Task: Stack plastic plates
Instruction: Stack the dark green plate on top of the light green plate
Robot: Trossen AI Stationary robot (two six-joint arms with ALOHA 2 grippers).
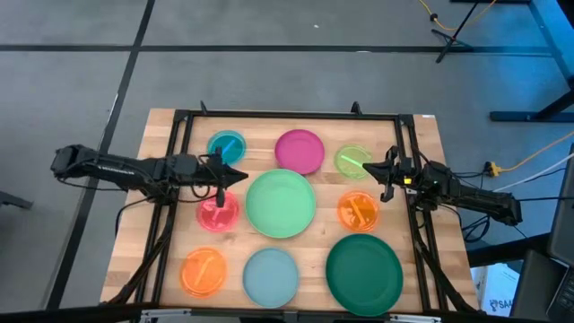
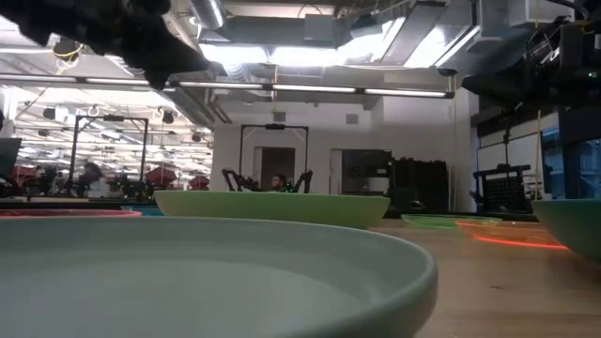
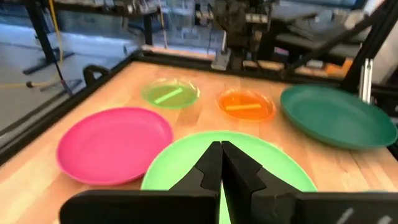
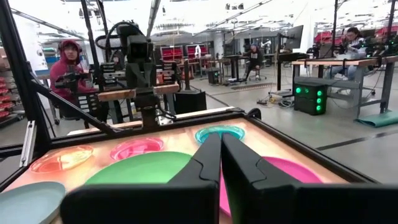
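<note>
Nine plates lie singly, flat on the wooden table. Far row: cyan (image 1: 226,146), magenta (image 1: 299,151), lime (image 1: 353,161). Middle row: red-pink (image 1: 218,212), large mint green (image 1: 281,204), orange (image 1: 358,211). Near row: orange (image 1: 204,272), pale blue (image 1: 271,276), dark green (image 1: 363,273). My left gripper (image 1: 242,174) (image 3: 221,147) is shut and empty, raised between the cyan and red-pink plates and pointing at the mint plate (image 3: 273,163). My right gripper (image 1: 366,169) (image 4: 221,139) is shut and empty, raised over the lime plate's right edge, facing the left one.
A black metal frame (image 1: 287,115) runs round the table's far and side edges. Bare wood shows in the narrow gaps between plates. In the low view the pale blue plate (image 2: 188,272) fills the foreground. A person in a red hood (image 4: 65,68) sits beyond the table's left side.
</note>
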